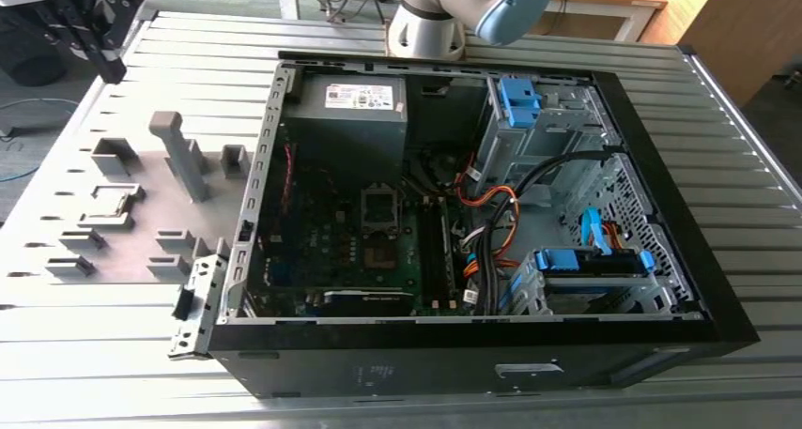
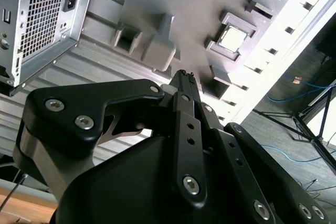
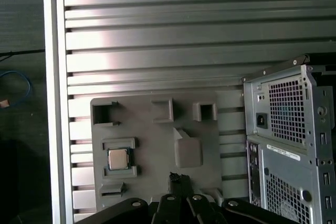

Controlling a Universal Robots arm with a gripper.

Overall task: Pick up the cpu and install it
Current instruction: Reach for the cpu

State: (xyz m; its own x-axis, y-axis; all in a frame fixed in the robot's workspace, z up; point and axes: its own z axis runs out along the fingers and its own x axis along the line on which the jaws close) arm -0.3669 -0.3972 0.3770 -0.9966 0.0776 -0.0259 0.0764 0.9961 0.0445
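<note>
Cpu (image 1: 111, 202) sits in its holder on the grey fixture plate (image 1: 138, 260), on the exterior view's left of the open PC case (image 1: 701, 288). Gripper (image 1: 111, 68) hangs high, well apart from it.

Second wrist view: gripper (image 2: 184, 74) clenched on nothing, cpu (image 2: 231, 39) past the tip. I'd say it has to spread before any descent.

First wrist view: cpu (image 3: 118, 159) is off to one side of the gripper (image 3: 178, 178). Tall post (image 3: 188, 150) stands nearer the tip, so I'd centre first, square to the holder walls, then come straight down.
</note>
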